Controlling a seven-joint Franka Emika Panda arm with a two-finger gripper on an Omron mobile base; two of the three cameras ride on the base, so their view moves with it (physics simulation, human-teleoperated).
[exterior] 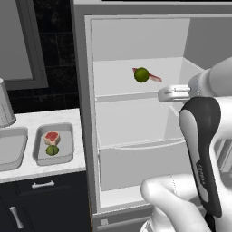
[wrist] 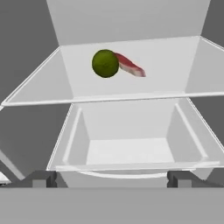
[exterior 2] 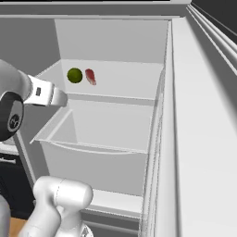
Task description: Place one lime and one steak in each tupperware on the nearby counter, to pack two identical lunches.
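Gripper (wrist: pixel 112 178): released, jaws wide, nothing between them, facing the open fridge (exterior: pixel 86 113).
Writing: none legible.
Table (exterior: pixel 27 121): at 9 o'clock of the fridge; tupperware (exterior: pixel 67 156) holds steak (exterior: pixel 51 137) and lime (exterior: pixel 52 150).
Fridge shelf (wrist: pixel 153 85): second lime (wrist: pixel 105 63) beside second steak (wrist: pixel 131 66), at 12 o'clock from gripper.

the counter (exterior: pixel 54 170) is looking like smooth veined marble; the fridge shelf (wrist: pixel 131 89) is showing matt grey; the lime (wrist: pixel 105 63) is looking dull.

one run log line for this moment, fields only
end effector: open, empty, facing fridge | lime + steak: on fridge shelf | right tupperware: lime + steak | left tupperware: looks empty
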